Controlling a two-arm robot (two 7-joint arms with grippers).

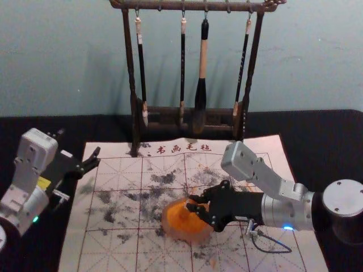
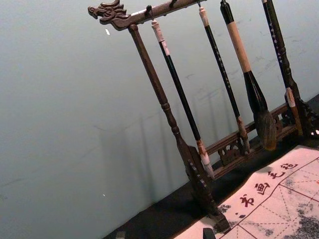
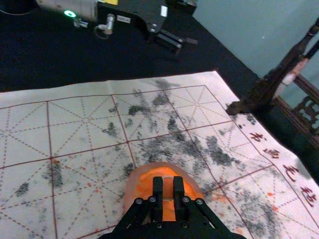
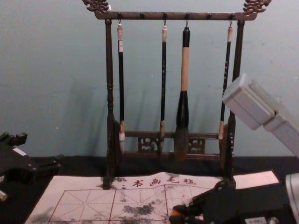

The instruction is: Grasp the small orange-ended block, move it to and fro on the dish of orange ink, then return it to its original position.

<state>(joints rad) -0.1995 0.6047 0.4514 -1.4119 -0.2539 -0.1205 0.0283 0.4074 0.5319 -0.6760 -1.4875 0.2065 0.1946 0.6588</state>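
Note:
My right gripper reaches in over the dish of orange ink on the felt mat. In the right wrist view, the small block is held between the fingers of the right gripper, above the orange ink dish. The chest view shows the block's orange end at the tips of the right gripper. Whether the block touches the ink cannot be told. My left gripper is parked at the mat's left side, its fingers apart and holding nothing; its fingertips edge into the left wrist view.
A dark wooden rack with several hanging brushes stands at the mat's back edge. The gridded mat, stained with black and some orange, lies on a black-covered table. A cable loops beside the right gripper.

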